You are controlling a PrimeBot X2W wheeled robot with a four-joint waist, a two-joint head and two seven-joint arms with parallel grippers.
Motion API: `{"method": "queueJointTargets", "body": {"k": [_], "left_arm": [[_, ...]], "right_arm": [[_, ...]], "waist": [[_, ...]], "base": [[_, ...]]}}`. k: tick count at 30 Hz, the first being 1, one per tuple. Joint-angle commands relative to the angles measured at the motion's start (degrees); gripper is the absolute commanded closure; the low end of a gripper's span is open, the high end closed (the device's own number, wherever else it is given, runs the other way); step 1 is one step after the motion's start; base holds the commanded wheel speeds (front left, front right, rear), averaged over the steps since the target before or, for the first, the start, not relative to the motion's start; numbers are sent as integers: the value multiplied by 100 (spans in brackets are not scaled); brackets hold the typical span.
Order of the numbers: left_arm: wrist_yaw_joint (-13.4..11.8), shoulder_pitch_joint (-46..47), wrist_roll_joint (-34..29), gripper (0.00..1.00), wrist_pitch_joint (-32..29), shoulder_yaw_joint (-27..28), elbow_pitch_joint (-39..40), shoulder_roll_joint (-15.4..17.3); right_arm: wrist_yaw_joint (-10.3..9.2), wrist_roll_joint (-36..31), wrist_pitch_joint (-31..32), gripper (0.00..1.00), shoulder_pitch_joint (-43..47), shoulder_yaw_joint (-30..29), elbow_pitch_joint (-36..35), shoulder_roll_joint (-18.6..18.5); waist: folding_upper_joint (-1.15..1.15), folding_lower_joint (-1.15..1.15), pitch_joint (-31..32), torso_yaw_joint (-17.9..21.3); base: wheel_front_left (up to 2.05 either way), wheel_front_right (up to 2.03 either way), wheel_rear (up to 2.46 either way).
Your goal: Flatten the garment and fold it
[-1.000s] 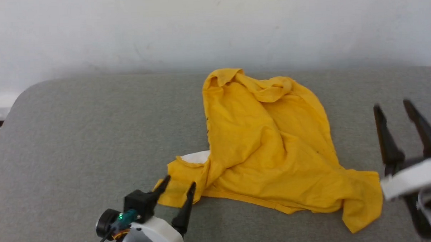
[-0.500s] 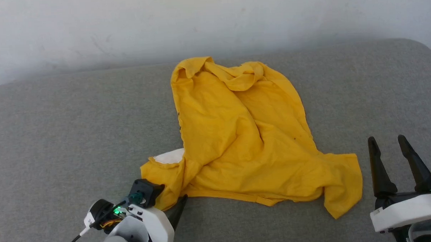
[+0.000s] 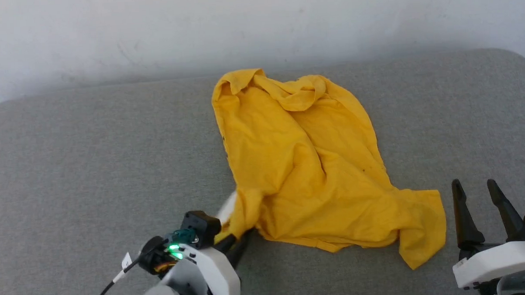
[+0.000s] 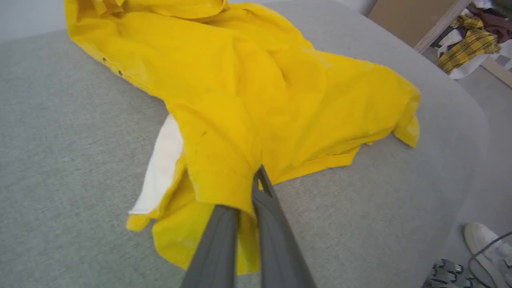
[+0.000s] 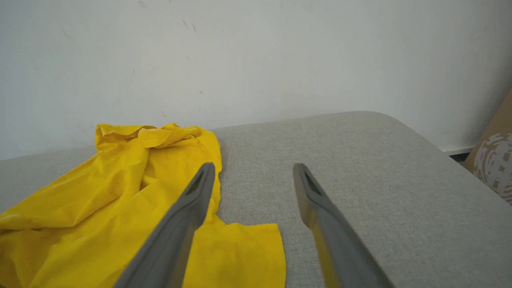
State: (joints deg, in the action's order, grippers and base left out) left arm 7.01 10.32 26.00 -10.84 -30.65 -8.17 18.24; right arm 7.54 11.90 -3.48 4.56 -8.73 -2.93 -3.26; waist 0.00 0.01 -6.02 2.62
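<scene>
Grey fabric covers the bench (image 3: 92,149), which runs back to a plain white wall (image 3: 241,30). At the near left, the left claw (image 3: 238,238) is pinched tight on a bunched corner of the garment (image 3: 306,163). The left wrist view shows cloth gathered between the two dark fingers (image 4: 216,248), with a white patch (image 4: 162,168) peeking out just beside the grip. From there the yellow T-shirt lies crumpled across the middle of the bench, plain side up, creased and doubled over itself. Its far end is rumpled near the wall and a loose flap trails toward the near right. Near that flap, further right, the right claw (image 3: 474,188) hovers clear of the cloth, its fingers spread wide and holding nothing. The step in hand looks like the flattening: one corner is secured and no fold has been made. The next move likely calls for the right claw to reach in and take the loose near-right corner, so both arms can draw the shirt taut and spread it flat; pulling from the left alone would probably just drag the heap
</scene>
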Motion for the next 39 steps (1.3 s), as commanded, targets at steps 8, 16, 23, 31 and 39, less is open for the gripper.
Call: {"method": "queueJointTargets", "body": {"k": [8,16,23,31,39], "left_arm": [[-195,-594,1622,100,-467,746,1404,-104],[-949,-1058,2396,100,-709,1840,1215,196],[-1310,-932,1904,0,-541,1923,168,454],[-1304,-600,1715,0,239,2041,-269,258],[-1371,-642,824,0,1681,1958,68,347]], "right_arm": [[-5,-46,151,0,109,55,105,27],[-5,-58,418,0,89,280,190,30],[-5,-7,859,0,91,415,396,26],[-5,322,1506,0,252,691,445,-13],[-5,548,2383,0,443,833,605,-84]], "waist": [[0,-1,396,-455],[0,-1,223,-469],[0,-1,62,-393],[0,-1,233,-451],[0,-1,496,-662]], "base": [[0,0,0],[0,0,0],[0,0,0],[0,0,0],[0,0,0]]}}
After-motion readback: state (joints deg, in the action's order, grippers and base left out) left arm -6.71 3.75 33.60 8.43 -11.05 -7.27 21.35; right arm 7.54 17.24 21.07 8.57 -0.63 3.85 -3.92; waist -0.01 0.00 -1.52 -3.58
